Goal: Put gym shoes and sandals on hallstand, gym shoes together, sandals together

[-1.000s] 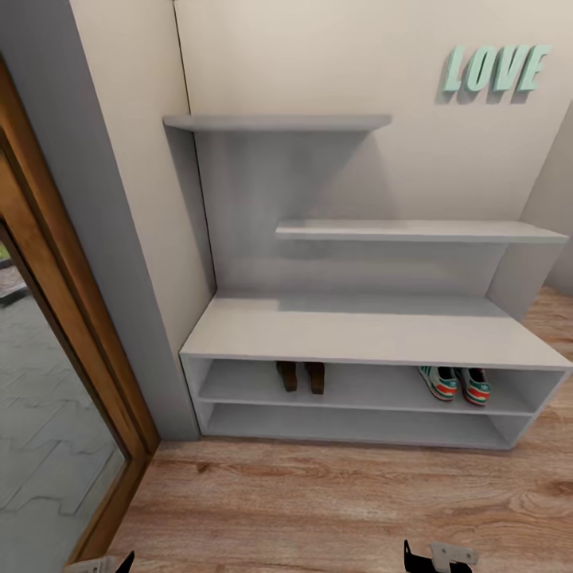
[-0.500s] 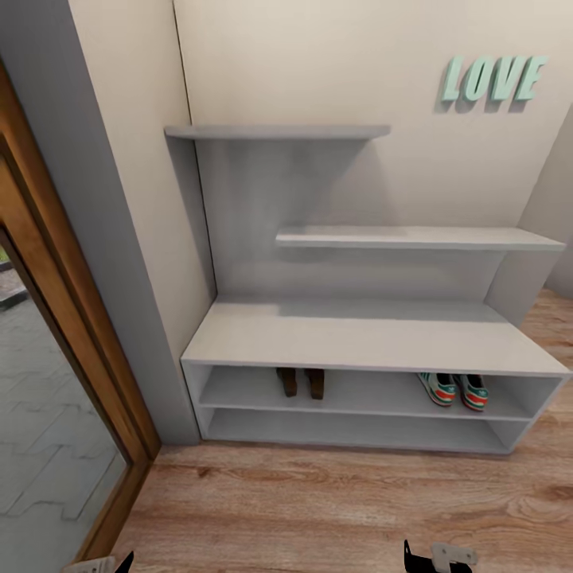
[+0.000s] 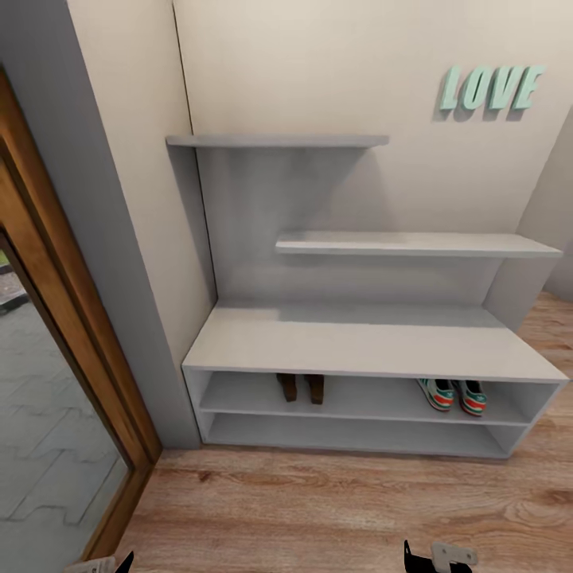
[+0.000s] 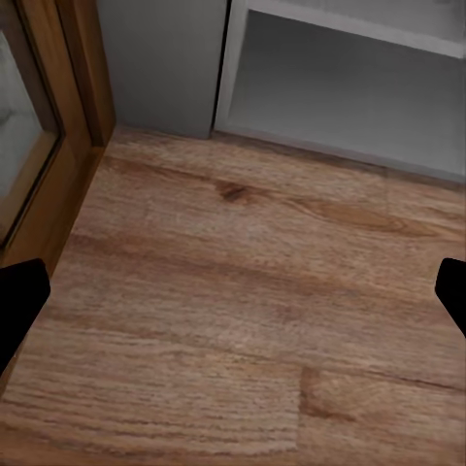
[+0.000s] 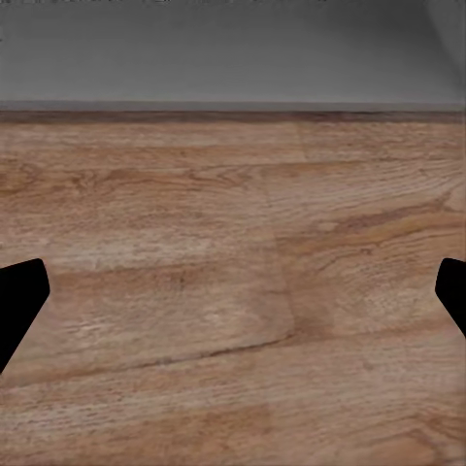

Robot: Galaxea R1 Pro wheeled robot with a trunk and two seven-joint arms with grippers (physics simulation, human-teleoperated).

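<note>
Spread wide over bare wood-grain corridor floor (image 5: 233,291), right hand (image 5: 233,301), dark fingertips (image 5: 19,301) at opposite edges; grey panel (image 5: 233,49) beyond.

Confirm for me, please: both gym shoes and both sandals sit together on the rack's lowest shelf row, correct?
Not quite. In the head view the gym shoes and the sandals sit on the upper of the two low shelf rows of the hallstand, each pair side by side; the lowest row holds no shoes.

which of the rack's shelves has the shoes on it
The upper of the two low open shelves of the hallstand: sandals left, gym shoes right; the others are bare.
</note>
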